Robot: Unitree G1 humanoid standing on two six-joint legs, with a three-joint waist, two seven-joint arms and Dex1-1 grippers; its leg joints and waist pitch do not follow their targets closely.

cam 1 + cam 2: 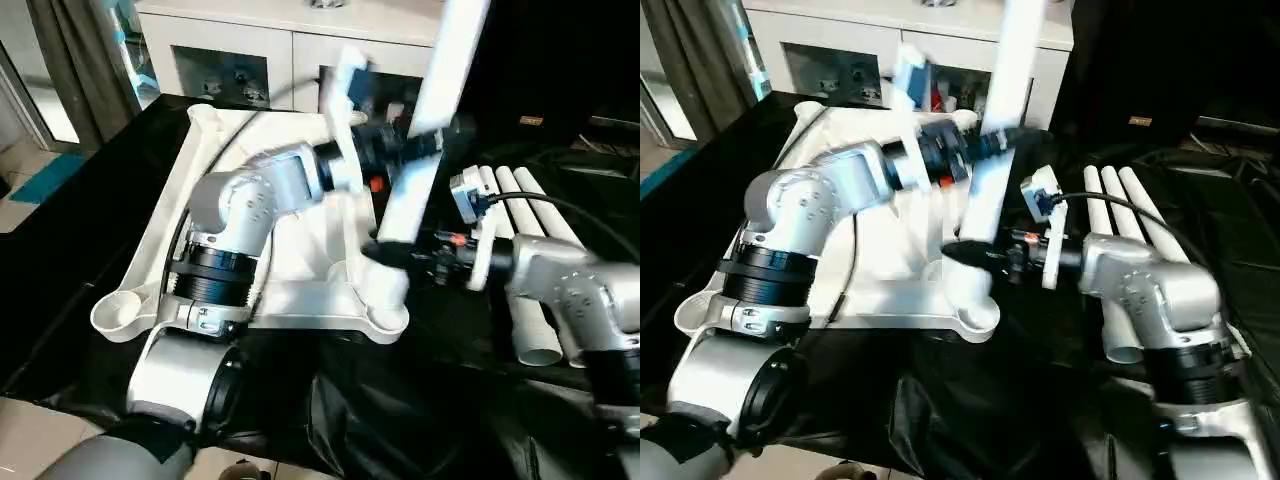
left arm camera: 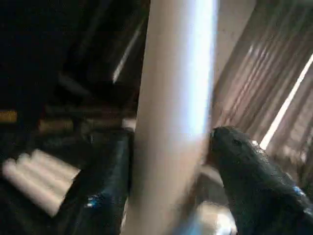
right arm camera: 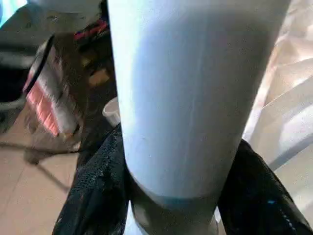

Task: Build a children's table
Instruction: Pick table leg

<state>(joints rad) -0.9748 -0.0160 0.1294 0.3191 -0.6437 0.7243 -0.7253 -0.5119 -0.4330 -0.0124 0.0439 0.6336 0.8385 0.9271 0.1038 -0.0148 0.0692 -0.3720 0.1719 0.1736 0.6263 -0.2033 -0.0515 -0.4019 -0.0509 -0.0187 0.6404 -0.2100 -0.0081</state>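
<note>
Surface: black sheeting (image 1: 420,400) covers the work area; a strip of pale floor shows at the near left edge.
Background: white cabinet (image 1: 290,40) with glass doors stands at the far side, with dark curtains beside it on the left.
Table top: the children's table top (image 1: 215,215) lies upside down on the black sheeting, underside facing up, rounded corner sockets at its corners; the near left socket (image 1: 122,312) stands bare.
Raised leg: one white tube leg (image 1: 425,110) stands nearly upright, leaning a little, with its lower end at the near right corner socket (image 1: 385,310) of the top; whether it is fully seated there cannot be told.
Spare legs: three more white legs (image 1: 535,290) lie side by side on the sheeting, to the right of the top and apart from it.
Left arm: reaches across over the table top to the raised leg.
Left gripper: left gripper (image 2: 166,186) has one black finger on each side of the raised leg, partway up; the left wrist view shows a narrow gap between one finger and the tube, so a firm clench cannot be told.
Right arm: comes in level from the right, over the spare legs.
Right gripper: right gripper (image 3: 176,196) is clenched around the raised leg low down, near the socket, with both black fingers pressed against the tube's sides.
</note>
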